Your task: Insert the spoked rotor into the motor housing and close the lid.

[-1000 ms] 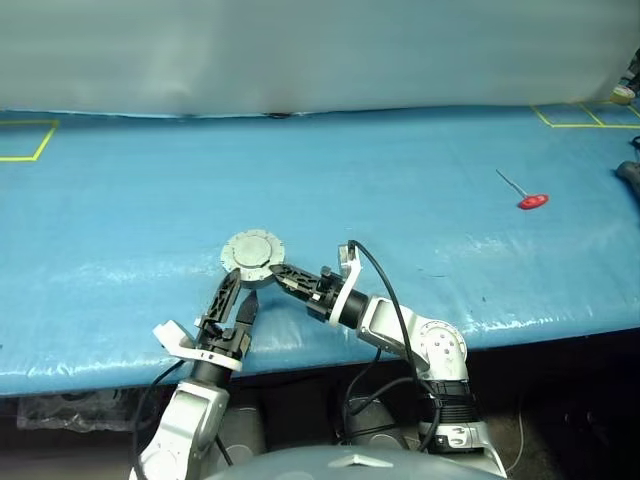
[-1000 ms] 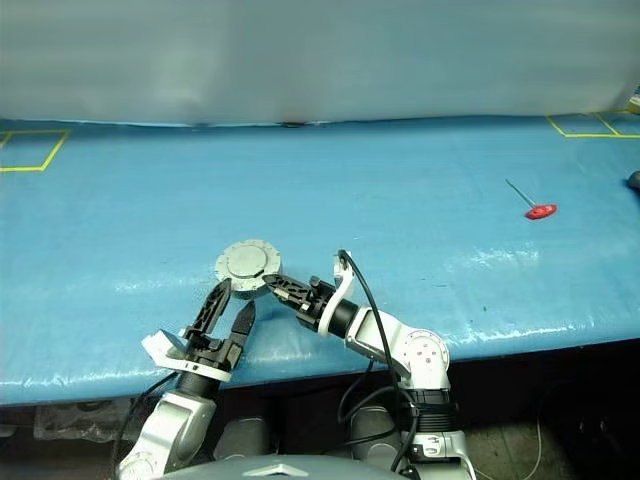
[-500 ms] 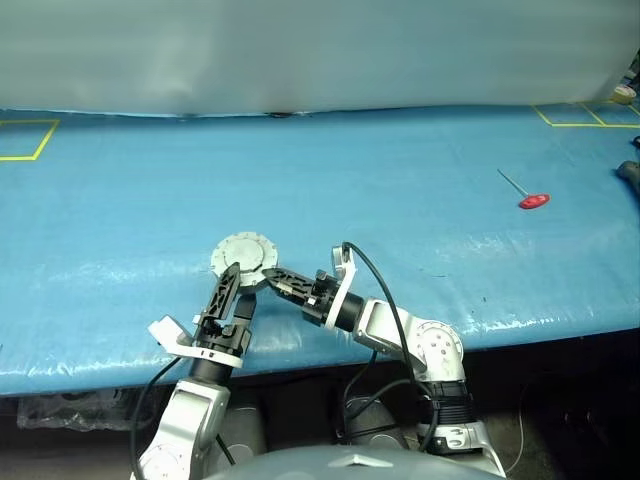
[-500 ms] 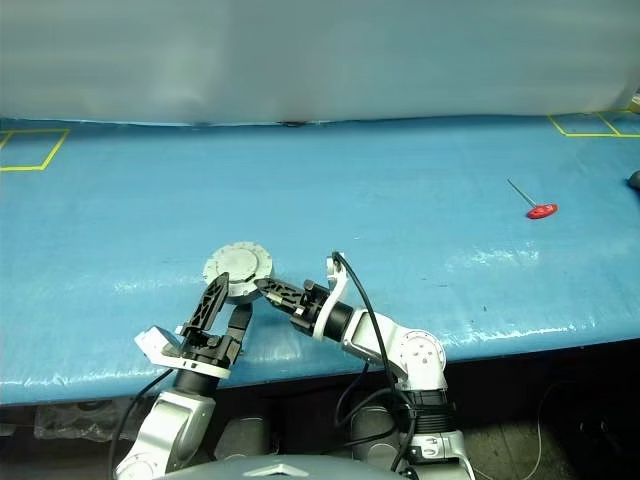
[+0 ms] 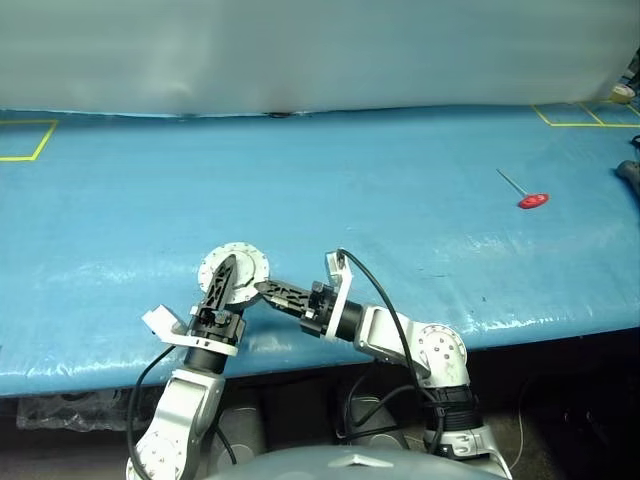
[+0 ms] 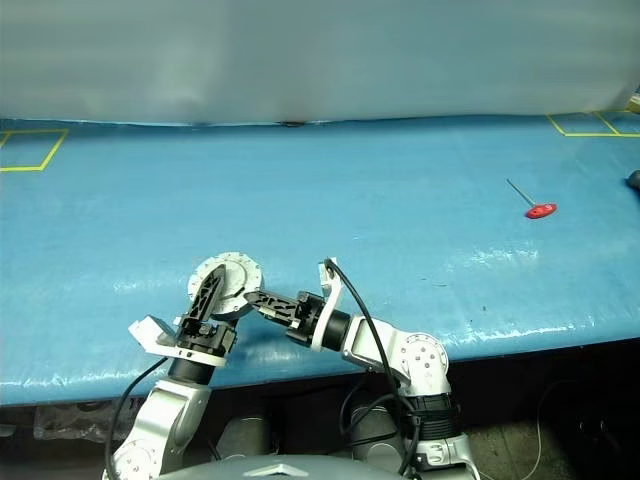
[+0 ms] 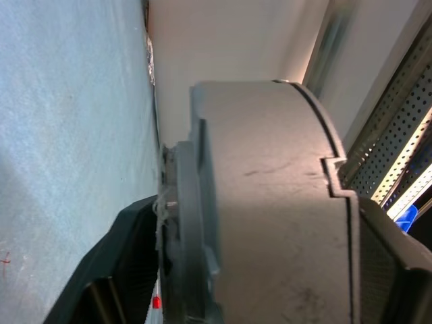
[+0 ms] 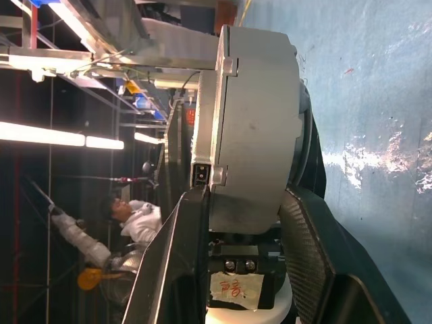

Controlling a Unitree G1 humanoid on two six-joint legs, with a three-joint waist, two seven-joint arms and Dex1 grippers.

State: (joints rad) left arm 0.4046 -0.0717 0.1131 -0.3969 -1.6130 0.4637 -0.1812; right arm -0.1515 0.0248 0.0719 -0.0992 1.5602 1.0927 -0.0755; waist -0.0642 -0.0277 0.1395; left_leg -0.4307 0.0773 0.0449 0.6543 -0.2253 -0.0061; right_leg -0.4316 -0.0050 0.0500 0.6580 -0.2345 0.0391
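Near table (image 5: 420,160) front edge, both fingers clamp motor housing (image 5: 234,272) (lid shut).

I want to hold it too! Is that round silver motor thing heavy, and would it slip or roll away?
Probably heavy for its size: the motor housing looks like thick solid metal. Its smooth round wall may be slippery, which could be why the left gripper is closing around it while the right gripper grips it. Dropped on edge on the blue table, it could well roll.
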